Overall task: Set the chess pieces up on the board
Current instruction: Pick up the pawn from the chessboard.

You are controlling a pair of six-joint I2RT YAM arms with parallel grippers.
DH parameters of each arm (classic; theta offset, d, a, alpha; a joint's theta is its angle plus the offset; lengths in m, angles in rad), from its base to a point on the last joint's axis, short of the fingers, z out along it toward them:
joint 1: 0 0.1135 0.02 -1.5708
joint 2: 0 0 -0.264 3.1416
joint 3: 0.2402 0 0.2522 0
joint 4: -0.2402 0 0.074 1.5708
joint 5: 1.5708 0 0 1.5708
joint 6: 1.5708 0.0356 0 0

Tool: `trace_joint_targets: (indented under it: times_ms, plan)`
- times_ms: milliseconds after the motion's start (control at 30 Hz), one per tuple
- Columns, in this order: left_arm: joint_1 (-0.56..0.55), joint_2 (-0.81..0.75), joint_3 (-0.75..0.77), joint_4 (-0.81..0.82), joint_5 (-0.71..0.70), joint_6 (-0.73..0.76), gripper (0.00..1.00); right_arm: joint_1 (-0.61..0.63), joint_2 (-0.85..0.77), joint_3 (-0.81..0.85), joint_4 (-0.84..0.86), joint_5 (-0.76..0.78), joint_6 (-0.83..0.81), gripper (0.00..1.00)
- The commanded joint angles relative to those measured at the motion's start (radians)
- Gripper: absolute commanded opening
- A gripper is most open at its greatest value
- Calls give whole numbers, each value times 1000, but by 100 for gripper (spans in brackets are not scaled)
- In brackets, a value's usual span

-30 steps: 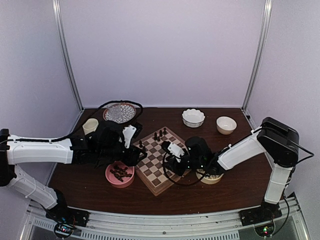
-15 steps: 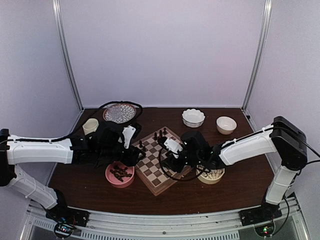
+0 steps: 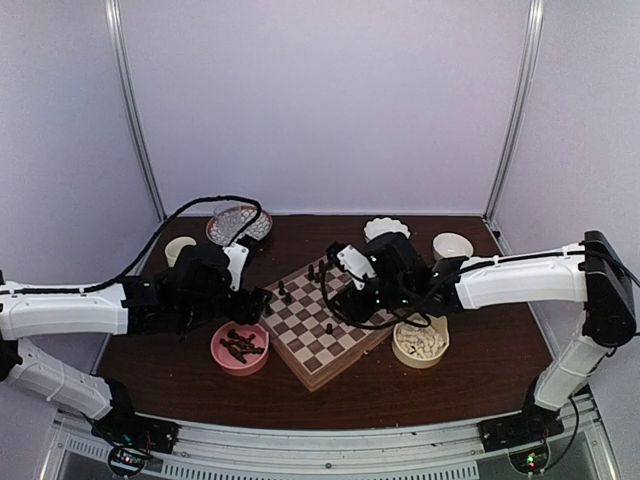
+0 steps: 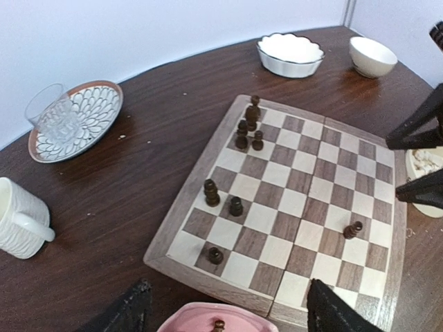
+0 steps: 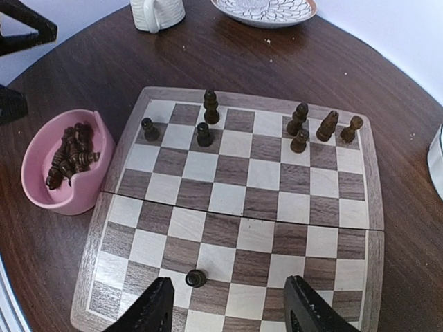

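Eight small dark brown carved chess pieces (image 5: 203, 133) are standing on the checked wooden board (image 5: 256, 235); more are lying in the pink bowl (image 5: 33, 162) at its nine o'clock; both jaws are gaping empty.

eight dark brown chess pieces (image 5: 203, 133) sit on the checked wooden board (image 5: 239, 235), seven along one side.

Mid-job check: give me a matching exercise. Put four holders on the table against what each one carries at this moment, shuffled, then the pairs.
Column one:
1. pink bowl
2. tan bowl
3. patterned plate
4. board

Column two:
A. clear glass
B. heap of dark pieces
C. standing dark pieces, scattered over a few squares
D. cream pieces

Pairs: 1-B, 2-D, 3-A, 4-C.
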Motion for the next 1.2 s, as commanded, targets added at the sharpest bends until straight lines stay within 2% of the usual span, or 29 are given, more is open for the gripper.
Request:
trace_joint_targets:
  times_ms: [0, 100, 167, 700, 1033, 1167]
  plan:
    - [-3, -33, -41, 58, -161, -17, 83, 9, 56, 68, -125, -41, 22, 57]
    - [18, -38, -49, 40, -207, -55, 95, 17, 101, 100, -154, -49, 35, 55]
    - [34, -40, -58, 40, -203, -73, 98, 18, 120, 116, -173, -51, 40, 55]
    - [40, -36, -50, 40, -159, -68, 97, 24, 235, 198, -232, -101, 47, 45]
    - [40, -17, -37, 36, -135, -62, 97, 23, 278, 217, -231, -88, 55, 29]
    - [40, -15, -33, 34, -132, -62, 97, 22, 284, 221, -230, -87, 54, 19]
